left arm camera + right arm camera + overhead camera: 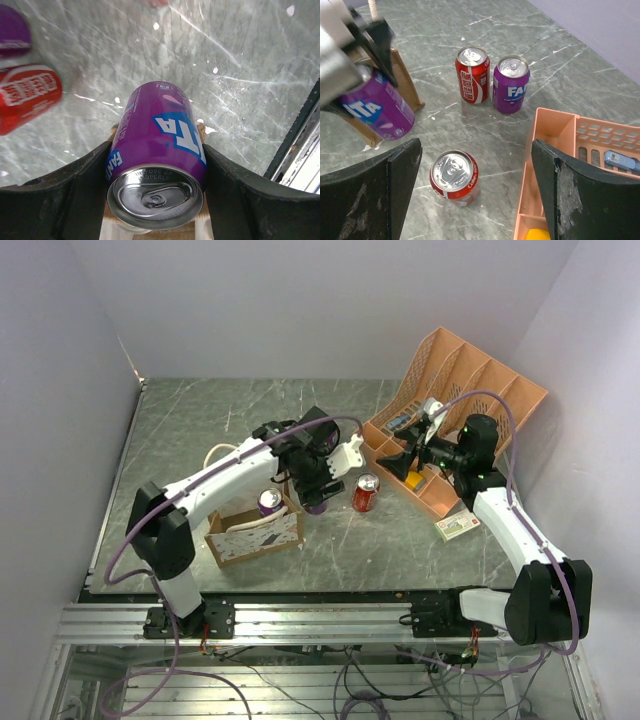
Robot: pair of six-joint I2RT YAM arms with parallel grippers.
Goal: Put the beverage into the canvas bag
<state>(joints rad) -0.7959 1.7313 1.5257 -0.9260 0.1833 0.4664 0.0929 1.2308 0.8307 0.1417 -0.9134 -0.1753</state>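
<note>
Fanta can (160,145), purple, was pinched between the fingers of the left claw (157,200), tilted with its lid toward the wrist, just beside the brown end of the canvas bag (255,538) and not inside it. The right claw (477,160) hung spread wide over a red Coke can (454,175) standing on the grey marbled table (485,30), next to the orange file organizer (555,130)

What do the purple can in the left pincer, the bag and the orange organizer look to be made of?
The purple can is likely aluminium: glossy printed wall, bare brushed-metal lid with a pull tab. The canvas bag seems to be stiff woven fabric: matte brown sides, white patterned panel, cream rope handles. The orange organizer looks like moulded plastic: even matte colour, slotted grid walls.
</note>
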